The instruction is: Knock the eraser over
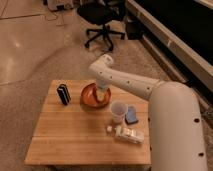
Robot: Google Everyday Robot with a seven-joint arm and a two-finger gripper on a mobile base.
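Note:
The eraser (63, 94) is a small black block with a pale stripe. It stands upright near the far left of the wooden table (65, 135). My gripper (101, 93) hangs from the white arm (125, 82) over the orange bowl (91, 97), to the right of the eraser and apart from it. The arm hides little of the gripper.
A clear plastic cup (117, 111) stands right of centre. A blue sponge-like pad (132, 115) lies beside it, and a clear bottle (129, 134) lies in front of them. A black office chair (102, 20) stands on the floor behind the table.

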